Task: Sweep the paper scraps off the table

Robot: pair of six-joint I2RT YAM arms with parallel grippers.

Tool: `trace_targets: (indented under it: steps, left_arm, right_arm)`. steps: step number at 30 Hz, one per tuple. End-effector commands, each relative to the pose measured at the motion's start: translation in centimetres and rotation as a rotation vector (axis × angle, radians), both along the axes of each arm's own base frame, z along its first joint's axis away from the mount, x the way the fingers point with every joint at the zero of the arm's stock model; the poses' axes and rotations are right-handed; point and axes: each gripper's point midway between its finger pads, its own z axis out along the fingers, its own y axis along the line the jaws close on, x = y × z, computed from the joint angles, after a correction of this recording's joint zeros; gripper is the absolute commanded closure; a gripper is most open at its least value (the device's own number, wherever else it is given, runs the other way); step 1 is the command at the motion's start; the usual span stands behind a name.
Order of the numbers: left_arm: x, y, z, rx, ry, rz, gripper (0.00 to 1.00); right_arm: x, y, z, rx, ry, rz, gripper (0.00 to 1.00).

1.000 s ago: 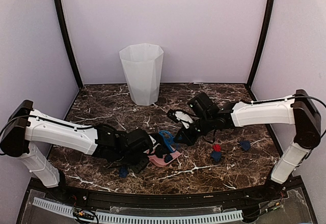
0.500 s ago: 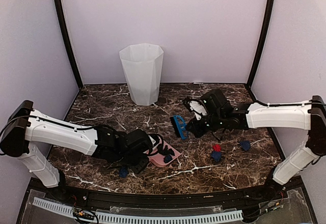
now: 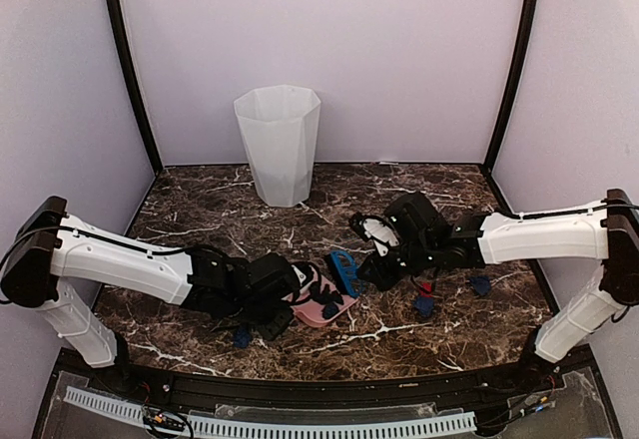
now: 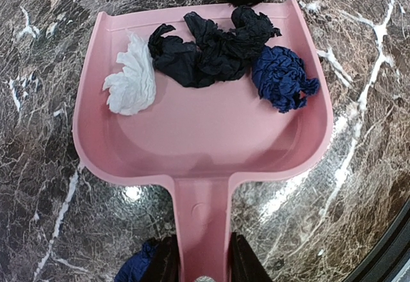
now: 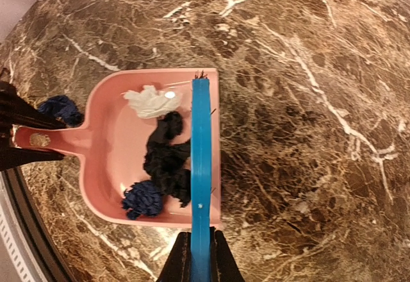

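My left gripper (image 3: 283,311) (image 4: 204,270) is shut on the handle of the pink dustpan (image 3: 318,312) (image 4: 205,141), which lies flat on the table (image 3: 200,210). In the pan lie a white wad (image 4: 132,83), black wads (image 4: 205,48) and a navy wad (image 4: 280,77). My right gripper (image 3: 371,265) (image 5: 200,256) is shut on the blue hand brush (image 3: 344,271) (image 5: 200,166), held along the pan's open mouth. A navy scrap (image 3: 241,337) (image 5: 61,107) lies beside the handle. A red scrap (image 3: 425,287) and two navy scraps (image 3: 423,306) (image 3: 481,284) lie to the right.
A tall white bin (image 3: 278,145) stands at the back, left of centre. Purple walls close in the back and sides. The black front rim (image 3: 329,384) runs along the near edge.
The right gripper swung the brush up and right away from the pan, then brought it back down to the pan's mouth. The left arm and dustpan stayed put.
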Motion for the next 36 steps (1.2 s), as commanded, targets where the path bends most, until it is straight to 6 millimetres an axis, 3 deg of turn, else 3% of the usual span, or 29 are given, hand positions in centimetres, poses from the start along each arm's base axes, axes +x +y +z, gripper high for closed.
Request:
trace_targets:
  steps: [1, 12, 25, 31, 36]
  left_arm:
    - [0.1, -0.8, 0.0, -0.018, 0.017, -0.005, 1.00]
    - [1.1, -3.1, 2.2, -0.152, -0.055, -0.023, 1.00]
    - [2.1, -3.1, 3.8, -0.204, -0.140, -0.013, 1.00]
    - [2.4, -3.3, 4.8, -0.235, -0.164, -0.007, 1.00]
    - [2.8, -3.4, 5.8, -0.246, -0.185, 0.006, 1.00]
  right_arm:
    - [-1.5, 2.1, 2.4, 0.124, -0.002, 0.075, 1.00]
    - [-2.2, 2.6, 2.7, 0.160, 0.008, 0.094, 1.00]
    - [-1.5, 0.7, 7.9, 0.200, -0.107, 0.024, 1.00]
    - [-1.3, -1.4, 10.0, 0.209, -0.175, -0.039, 1.00]
    - [0.0, -4.8, 11.4, 0.185, -0.274, -0.184, 1.00]
